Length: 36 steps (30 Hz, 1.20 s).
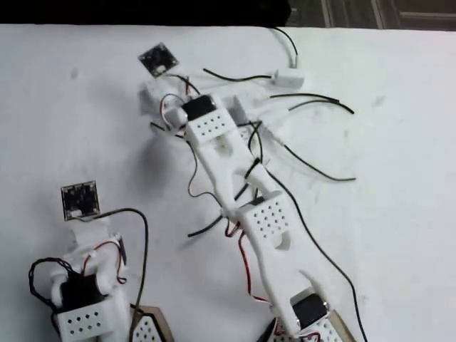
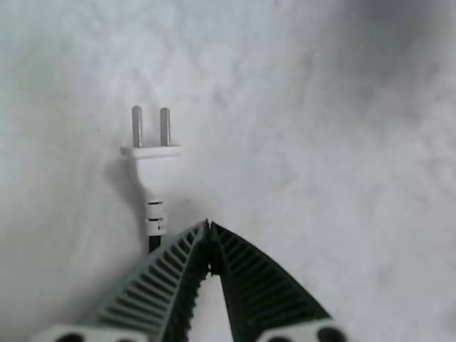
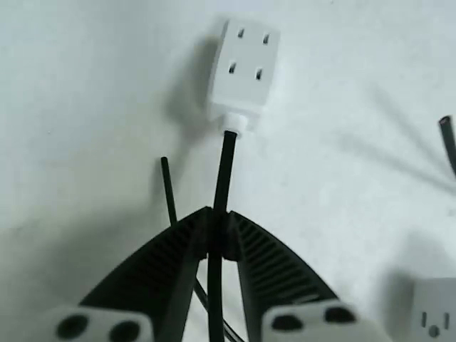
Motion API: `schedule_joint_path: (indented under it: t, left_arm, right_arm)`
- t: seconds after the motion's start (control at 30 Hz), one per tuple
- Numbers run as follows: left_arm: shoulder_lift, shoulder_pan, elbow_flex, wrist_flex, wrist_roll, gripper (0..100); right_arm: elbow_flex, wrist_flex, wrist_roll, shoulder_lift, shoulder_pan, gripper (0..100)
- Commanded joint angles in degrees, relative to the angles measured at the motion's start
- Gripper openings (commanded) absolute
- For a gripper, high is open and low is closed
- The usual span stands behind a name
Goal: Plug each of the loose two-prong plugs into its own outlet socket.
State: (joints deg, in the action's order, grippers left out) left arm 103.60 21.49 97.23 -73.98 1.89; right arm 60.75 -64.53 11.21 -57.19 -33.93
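Small black square board [image 1: 158, 59] at the far end of the right arm [image 1: 242, 185], marks on it too small to read. Same for the second board [image 1: 80, 200] on the left arm [image 1: 84, 285], folded up at the near left.

Past the left gripper [image 2: 209, 229]: fingers pressed together at the tips, nothing seen between them. Just beyond, a white plug [image 2: 151, 162] lying flat on the white table [image 2: 342, 128]. Long way in line with the gripper, two metal pins [image 2: 164, 127] side by side, pointing straight away from it. Tail end tucked under one finger.

Right arm stretched from the near right to the far middle of the table. Right gripper [image 3: 216, 217] clamped on a black cord [image 3: 226, 167]. At the end of that cord, a white socket block [image 3: 242, 68], long way in line with the cord, pointing away from the fingers. Four little slots on its top face, in two pairs. Close by, the corner of a second socket [image 3: 433, 313]. Loose black wires [image 1: 313, 100] on the far right of the table.
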Motion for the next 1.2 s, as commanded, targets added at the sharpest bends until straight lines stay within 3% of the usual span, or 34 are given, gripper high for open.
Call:
schedule_joint_path:
  t: [0.0, 0.27, 0.43, 0.67, 0.9, 0.97, 1.07, 1.17]
  left_arm:
    - [0.1, -0.4, -0.2, 0.7, 0.6, 2]
    - [0.1, -0.4, -0.2, 0.7, 0.6, 2]
    - [0.1, -0.4, -0.2, 0.7, 0.6, 2]
    - [0.1, -0.4, -0.2, 0.7, 0.6, 2]
    - [0.1, -0.4, -0.2, 0.7, 0.6, 2]
    - [0.1, -0.4, -0.2, 0.7, 0.6, 2]
    - [0.1, -0.4, -0.2, 0.7, 0.6, 2]
    - [0.1, -0.4, -0.2, 0.7, 0.6, 2]
  right_arm:
    - [1.0, -4.4, 0.6, 9.1, -0.8, 1.7]
    - [1.0, -16.2, 0.4, 17.7, -2.2, 1.7]
    - [0.4, -16.1, -2.0, 14.2, -2.9, 2.7]
    - [0.9, -10.1, -6.5, 1.9, -2.9, 19.0]
    - [0.9, -1.5, -6.8, -4.6, -2.9, 18.6]
    - [0.9, -0.7, -6.6, -5.6, -2.9, 14.9]
    - [1.0, -0.5, -6.2, -6.0, -2.5, 1.7]
    - [1.0, -1.7, -5.0, -4.6, -1.8, 1.9]
